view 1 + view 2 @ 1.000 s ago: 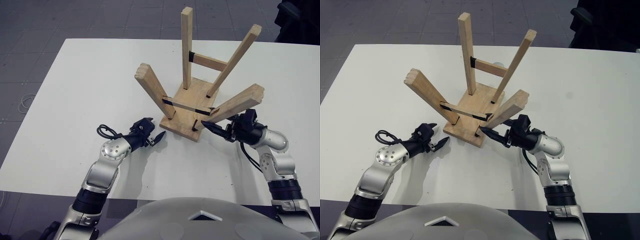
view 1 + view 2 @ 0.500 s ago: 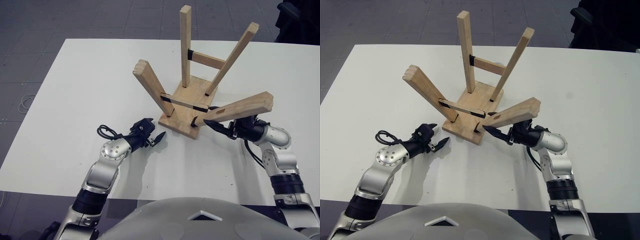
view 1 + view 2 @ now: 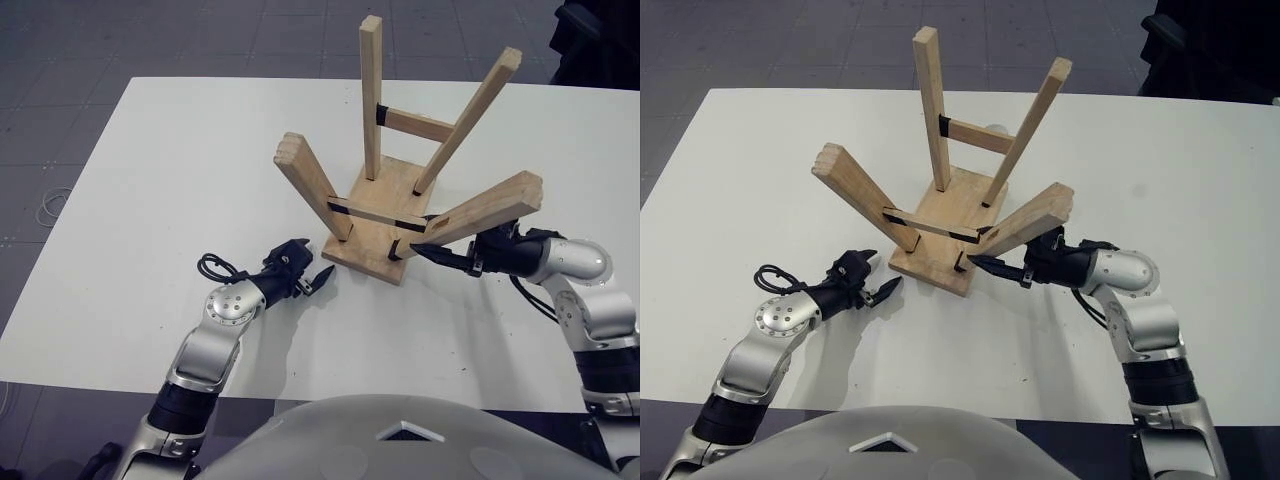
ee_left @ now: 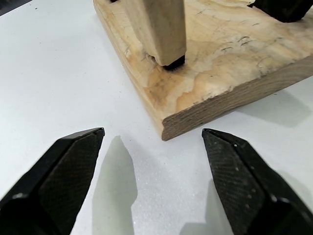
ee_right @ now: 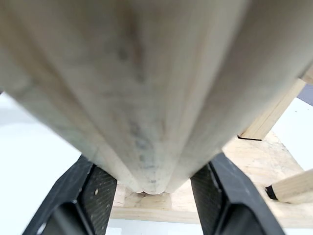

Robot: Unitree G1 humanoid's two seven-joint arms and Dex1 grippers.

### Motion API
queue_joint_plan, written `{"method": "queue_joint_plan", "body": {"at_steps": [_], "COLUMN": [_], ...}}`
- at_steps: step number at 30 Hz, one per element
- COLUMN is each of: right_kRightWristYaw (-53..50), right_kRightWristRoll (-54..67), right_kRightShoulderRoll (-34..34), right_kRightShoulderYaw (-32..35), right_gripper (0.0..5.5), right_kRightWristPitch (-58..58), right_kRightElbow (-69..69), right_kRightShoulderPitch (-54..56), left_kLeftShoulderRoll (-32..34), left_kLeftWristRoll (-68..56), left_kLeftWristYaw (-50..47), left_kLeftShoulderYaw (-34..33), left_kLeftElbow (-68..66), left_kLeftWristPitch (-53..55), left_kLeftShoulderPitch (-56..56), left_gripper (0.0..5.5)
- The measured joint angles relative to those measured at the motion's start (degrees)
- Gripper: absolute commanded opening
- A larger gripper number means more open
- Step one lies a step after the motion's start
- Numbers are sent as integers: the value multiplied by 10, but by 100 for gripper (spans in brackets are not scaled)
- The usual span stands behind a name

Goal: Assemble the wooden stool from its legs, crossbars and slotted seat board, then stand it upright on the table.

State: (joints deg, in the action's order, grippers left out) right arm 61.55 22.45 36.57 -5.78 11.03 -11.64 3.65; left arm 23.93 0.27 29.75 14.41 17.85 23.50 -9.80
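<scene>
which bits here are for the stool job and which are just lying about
Job: seat board, near right leg in right gripper, other legs, crossbars, left gripper, table.
Lying about: dark object behind, cord on floor.

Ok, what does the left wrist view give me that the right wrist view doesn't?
Left wrist view: the left tool, open, facing a corner of the seat board on the table, with the near left leg seated in its slot. Right wrist view: the right tool at the base of the leaning near right leg. Both: the seat board.
</scene>
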Motion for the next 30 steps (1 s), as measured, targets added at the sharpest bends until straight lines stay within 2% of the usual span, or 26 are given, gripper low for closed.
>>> {"method": "queue_joint_plan", "body": {"at_steps": [5,21,24,30], "right_kRightWristYaw": [1,22,24,28], "right_kRightWristRoll": [-3,-2,-2,-2], "right_kRightShoulderRoll": [32,61,75,84], "right_kRightShoulderYaw": [-23,-74,-91,-113], "right_gripper": [203,203,203,203], "right_kRightWristPitch": [52,36,41,43], "right_kRightElbow": [-24,34,36,66], "right_kRightShoulderPitch": [33,86,116,160], "left_kLeftShoulderRoll": [-4,-7,13,68], "left_kLeftWristRoll": [0,-1,-7,-45], "left_kLeftWristYaw": [-8,-14,-7,18], "left_kLeftShoulderYaw": [1,3,-28,-121], "left_kLeftElbow": [2,5,5,5], "left_kLeftWristPitch": [0,4,12,57], "left_kLeftShoulderPitch": [-5,-10,0,95], "left_gripper": [370,370,370,370]}}
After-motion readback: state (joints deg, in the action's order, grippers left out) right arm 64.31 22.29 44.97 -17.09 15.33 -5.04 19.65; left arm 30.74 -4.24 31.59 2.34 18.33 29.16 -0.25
